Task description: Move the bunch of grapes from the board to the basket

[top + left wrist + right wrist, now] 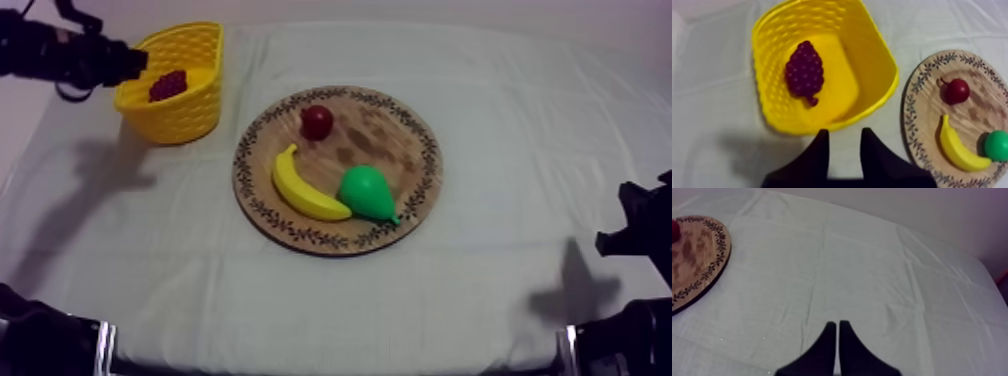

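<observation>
A dark purple bunch of grapes point(168, 85) point(804, 70) lies on the floor of the yellow basket point(190, 122) point(878, 62) at the table's far left. My left gripper point(135, 62) point(844, 133) hangs open just outside the basket's rim, above the cloth, with nothing between its fingers. The round wooden board point(385, 135) point(978, 107) point(697, 253) lies mid-table. My right gripper point(837, 324) is shut on nothing, low over bare cloth to the right of the board.
On the board rest a banana point(300, 190) point(958, 149), a green pear point(368, 192) point(998, 145) and a small red fruit point(317, 122) point(957, 91). My right arm point(640, 228) sits at the table's right edge.
</observation>
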Controlling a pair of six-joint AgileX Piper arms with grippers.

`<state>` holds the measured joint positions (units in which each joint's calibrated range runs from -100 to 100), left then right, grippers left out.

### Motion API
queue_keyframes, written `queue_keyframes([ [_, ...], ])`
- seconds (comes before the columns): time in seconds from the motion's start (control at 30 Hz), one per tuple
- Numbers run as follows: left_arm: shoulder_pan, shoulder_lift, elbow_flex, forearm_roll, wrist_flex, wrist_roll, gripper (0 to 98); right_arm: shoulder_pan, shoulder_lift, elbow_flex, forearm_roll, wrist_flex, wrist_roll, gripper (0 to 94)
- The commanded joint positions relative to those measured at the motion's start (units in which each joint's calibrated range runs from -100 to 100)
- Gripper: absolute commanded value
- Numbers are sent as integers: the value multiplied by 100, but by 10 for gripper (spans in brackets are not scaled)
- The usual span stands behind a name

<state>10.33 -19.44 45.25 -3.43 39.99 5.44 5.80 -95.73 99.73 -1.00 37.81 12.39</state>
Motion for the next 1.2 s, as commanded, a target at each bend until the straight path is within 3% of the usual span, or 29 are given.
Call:
queue_keyframes([
  [0.0,-86,-712,824,-10,-224,-42,196,2,-2,4,0,2,-1,2],
  [0.2,-264,-1913,1849,-46,-440,-210,54,2,-2,4,0,2,-1,2],
  [0.33,-299,-2687,2414,-53,-563,-252,13,2,-2,4,0,2,-1,2],
  [0.63,-399,-4273,3589,-10,-912,-39,1,2,-2,4,0,2,-1,2],
  [0.87,-475,-5513,4430,164,-1113,-49,0,2,-2,4,0,2,-1,2],
  [1.17,-607,-7180,5246,280,-661,-6,0,2,-2,4,0,2,-1,2],
])
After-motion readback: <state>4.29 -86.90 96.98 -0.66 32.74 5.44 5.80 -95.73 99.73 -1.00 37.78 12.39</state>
